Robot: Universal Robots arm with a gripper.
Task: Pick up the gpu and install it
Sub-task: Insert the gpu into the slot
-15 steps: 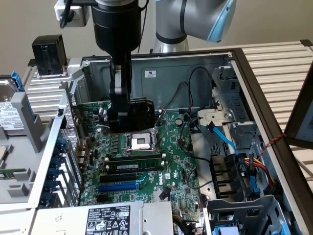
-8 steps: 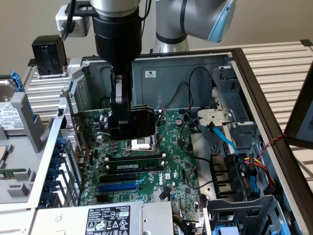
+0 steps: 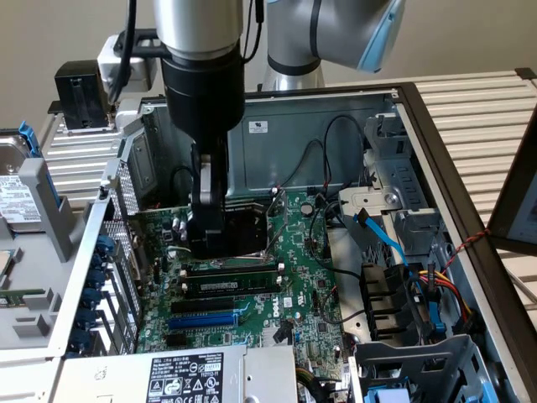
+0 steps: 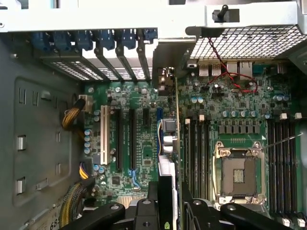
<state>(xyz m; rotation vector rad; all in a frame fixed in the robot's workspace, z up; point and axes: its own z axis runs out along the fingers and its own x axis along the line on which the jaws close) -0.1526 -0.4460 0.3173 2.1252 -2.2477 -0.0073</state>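
While the black end effector [image 4: 170, 199] pinches it, the thin green gpu [image 4: 169, 136] stands edge-on.

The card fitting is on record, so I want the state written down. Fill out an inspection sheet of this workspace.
Surface: open computer case with the green motherboard flat inside.
Job's things: gpu seen edge-on over the motherboard, beside the memory slots; whether it is seated cannot be told.
Clutter: hard drive outside the case, on the exterior view's left.
Grippers: gripper inside the case, shut on the gpu.
Cables: blue cable and red and yellow wires by the drive bays; black lead across the board.
Surroundings: slatted tabletop under the case.
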